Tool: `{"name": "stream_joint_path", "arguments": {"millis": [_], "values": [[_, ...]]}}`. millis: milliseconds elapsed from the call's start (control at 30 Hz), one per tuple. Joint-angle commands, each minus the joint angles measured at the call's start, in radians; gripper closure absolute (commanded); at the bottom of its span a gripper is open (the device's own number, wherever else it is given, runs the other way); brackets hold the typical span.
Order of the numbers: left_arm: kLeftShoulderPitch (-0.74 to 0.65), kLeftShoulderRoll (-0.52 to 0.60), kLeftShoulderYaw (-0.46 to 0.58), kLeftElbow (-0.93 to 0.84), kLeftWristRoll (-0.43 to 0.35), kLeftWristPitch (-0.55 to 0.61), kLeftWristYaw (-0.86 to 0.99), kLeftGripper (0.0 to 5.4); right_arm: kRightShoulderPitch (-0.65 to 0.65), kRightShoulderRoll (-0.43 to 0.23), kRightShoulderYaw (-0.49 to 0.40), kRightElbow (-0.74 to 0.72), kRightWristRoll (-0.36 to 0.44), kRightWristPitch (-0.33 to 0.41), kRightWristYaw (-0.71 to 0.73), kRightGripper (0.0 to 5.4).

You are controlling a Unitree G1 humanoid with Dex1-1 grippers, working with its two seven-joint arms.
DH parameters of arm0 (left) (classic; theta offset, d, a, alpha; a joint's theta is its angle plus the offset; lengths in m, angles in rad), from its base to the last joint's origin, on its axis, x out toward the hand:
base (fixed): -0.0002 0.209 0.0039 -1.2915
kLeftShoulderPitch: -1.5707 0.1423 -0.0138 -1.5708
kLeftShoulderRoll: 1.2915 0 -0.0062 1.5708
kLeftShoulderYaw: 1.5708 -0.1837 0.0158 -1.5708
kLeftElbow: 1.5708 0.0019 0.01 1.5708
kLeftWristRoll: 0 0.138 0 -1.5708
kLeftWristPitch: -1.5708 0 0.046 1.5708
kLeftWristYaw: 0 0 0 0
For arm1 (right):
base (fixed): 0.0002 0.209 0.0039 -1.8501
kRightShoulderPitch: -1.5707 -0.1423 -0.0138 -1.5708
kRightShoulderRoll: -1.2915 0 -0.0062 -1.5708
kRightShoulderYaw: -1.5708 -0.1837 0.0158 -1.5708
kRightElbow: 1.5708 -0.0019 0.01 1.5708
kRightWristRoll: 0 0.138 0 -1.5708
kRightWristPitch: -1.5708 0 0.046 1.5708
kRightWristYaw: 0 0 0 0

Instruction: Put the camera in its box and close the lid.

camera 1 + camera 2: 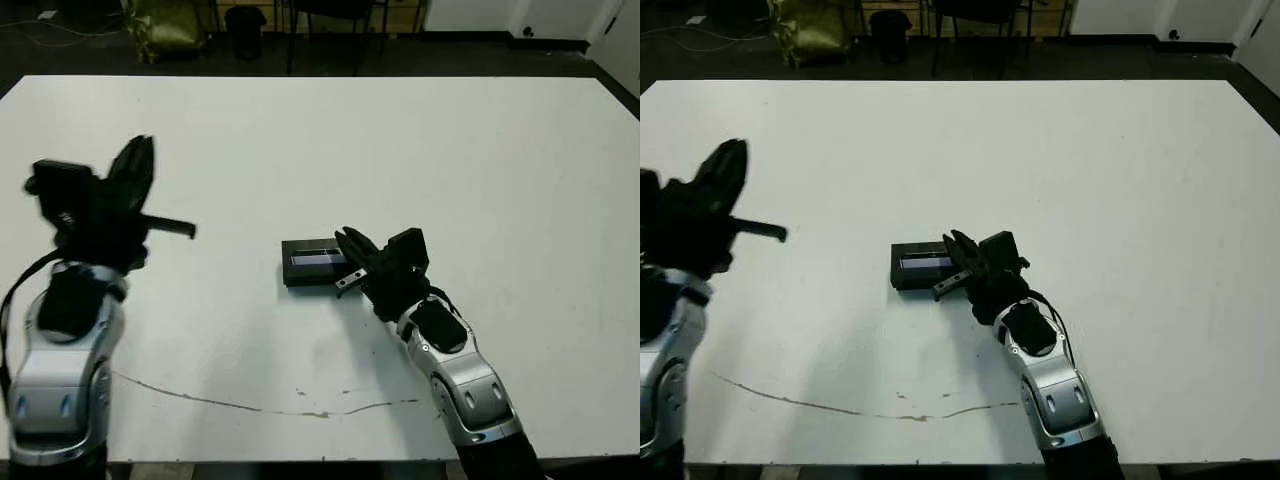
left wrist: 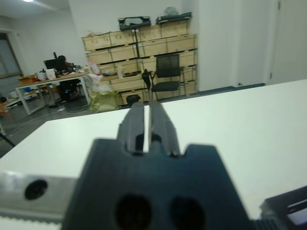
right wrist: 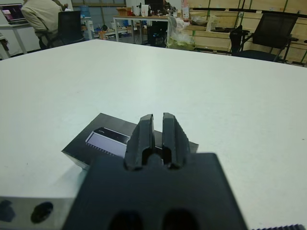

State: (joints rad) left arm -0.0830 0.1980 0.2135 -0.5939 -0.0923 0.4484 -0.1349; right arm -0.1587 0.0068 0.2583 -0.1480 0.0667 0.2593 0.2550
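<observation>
Resting beside the flat black silver-striped lid (image 1: 314,262), the right gripper (image 1: 352,244) is clenched empty; the left gripper (image 1: 140,158), raised, is likewise clenched.

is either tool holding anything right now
No. Both the left tool and the right tool are shut on nothing; the lid lies on its box.

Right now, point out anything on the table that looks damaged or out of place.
A thin dark crack-like line runs across the white table near its front edge. The lid sits square on the box; nothing else stands out.
</observation>
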Motion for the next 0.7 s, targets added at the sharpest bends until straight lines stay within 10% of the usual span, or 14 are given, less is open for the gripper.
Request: {"name": "stream_joint_path", "arguments": {"millis": [33, 700], "values": [[0.046, 0.013, 0.009, 0.007, -0.005, -0.010, -0.006, 5.39, -0.009, -0.002, -0.008, 0.009, 0.009, 0.015, 0.007, 5.40], [0.070, 0.011, -0.020, 0.018, -0.001, -0.035, 0.011, 5.39, -0.041, -0.017, 0.053, 0.159, -0.064, 0.054, 0.018, 5.40]]}}
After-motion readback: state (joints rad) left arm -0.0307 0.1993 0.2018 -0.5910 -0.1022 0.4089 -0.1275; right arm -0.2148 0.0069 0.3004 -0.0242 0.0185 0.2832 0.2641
